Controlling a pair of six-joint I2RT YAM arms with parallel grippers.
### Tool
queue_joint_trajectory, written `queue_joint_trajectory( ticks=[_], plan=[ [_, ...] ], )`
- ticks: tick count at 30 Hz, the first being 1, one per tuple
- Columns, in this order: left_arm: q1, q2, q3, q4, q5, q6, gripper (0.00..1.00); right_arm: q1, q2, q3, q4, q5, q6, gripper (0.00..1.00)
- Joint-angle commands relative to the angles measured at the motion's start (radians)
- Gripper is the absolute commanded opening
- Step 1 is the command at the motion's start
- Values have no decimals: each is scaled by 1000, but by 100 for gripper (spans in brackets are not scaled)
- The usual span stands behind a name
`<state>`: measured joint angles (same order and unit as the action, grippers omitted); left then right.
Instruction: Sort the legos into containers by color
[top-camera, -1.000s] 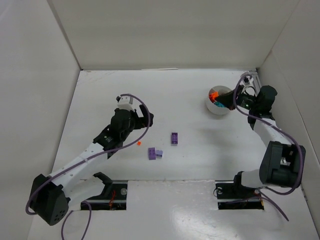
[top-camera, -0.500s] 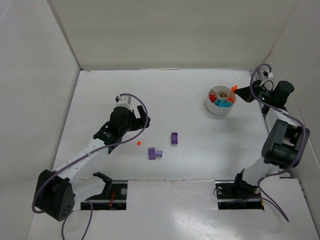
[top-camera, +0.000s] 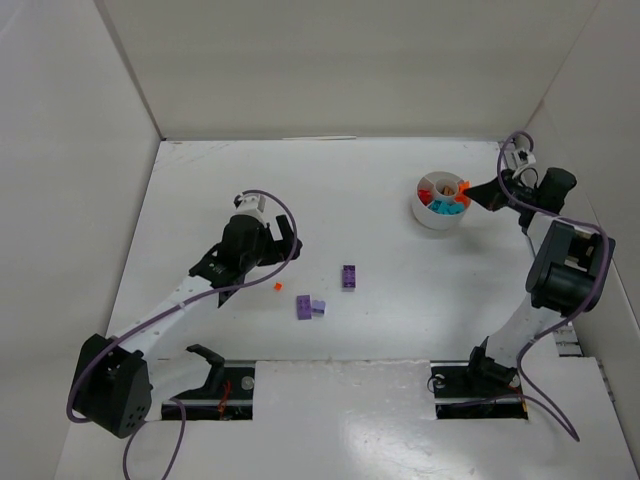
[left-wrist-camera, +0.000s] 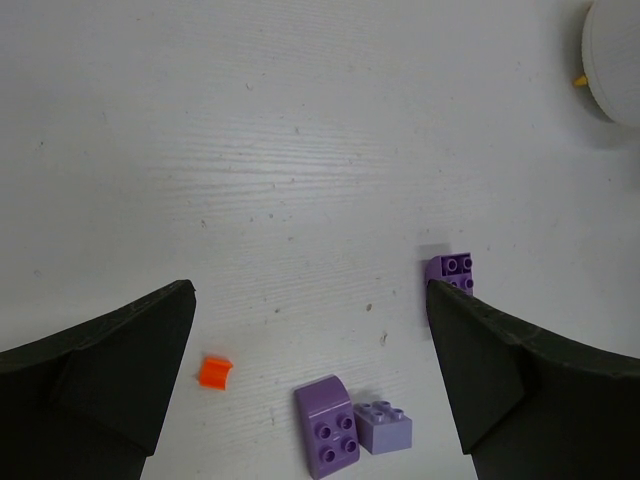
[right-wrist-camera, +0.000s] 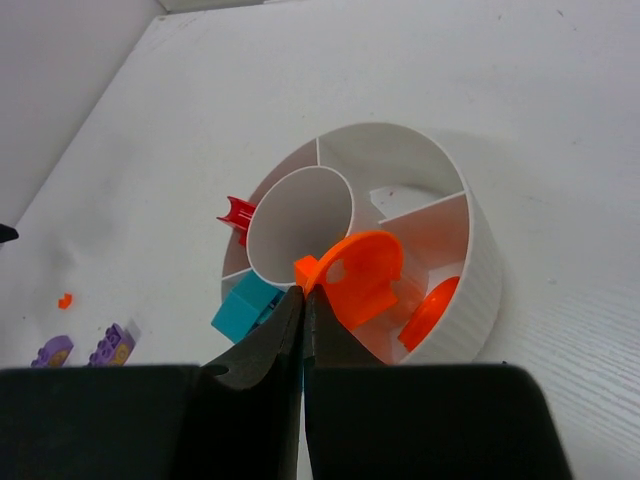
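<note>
Drop-off looks near: the right pincer (right-wrist-camera: 303, 298) has swung back to the white dish (right-wrist-camera: 478, 262), clamped on an orange arch piece (right-wrist-camera: 360, 275) by the wedge (right-wrist-camera: 432, 312) already holding orange. The left pincer (left-wrist-camera: 310, 330) hangs wide over a small orange brick (left-wrist-camera: 214, 372) and purple bricks (left-wrist-camera: 327, 432) on the tabletop (left-wrist-camera: 300, 150).

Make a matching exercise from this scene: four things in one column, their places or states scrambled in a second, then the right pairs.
Things
1. left gripper
2. right gripper
3. teal brick
4. small orange brick

Places or states
A. lying loose on the table
B. shut on an orange arch piece
C. open, holding nothing
D. inside a compartment of the white dish

Pairs: 1-C, 2-B, 3-D, 4-A
</note>
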<state>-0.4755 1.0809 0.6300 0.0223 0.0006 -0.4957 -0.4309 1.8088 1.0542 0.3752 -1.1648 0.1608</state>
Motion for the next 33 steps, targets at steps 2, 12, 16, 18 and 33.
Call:
queue_joint_trajectory(
  ticks=[2,12,16,18,33],
  plan=[
    [5,-12,-15,-4,13,-30,100,-5,24,46,27,-32,-23,0],
    [5,-39,-65,-47,36,-104,100,-5,58,66,-10,8,-52,25],
    [5,-76,-75,-91,24,-156,100,-5,18,78,-62,30,-95,44],
    [5,-87,-75,-139,-16,-196,100,-5,-3,78,-93,42,-107,46],
    [-11,-115,-168,-234,-65,-323,80,20,-354,78,-481,356,-430,52]
  ],
)
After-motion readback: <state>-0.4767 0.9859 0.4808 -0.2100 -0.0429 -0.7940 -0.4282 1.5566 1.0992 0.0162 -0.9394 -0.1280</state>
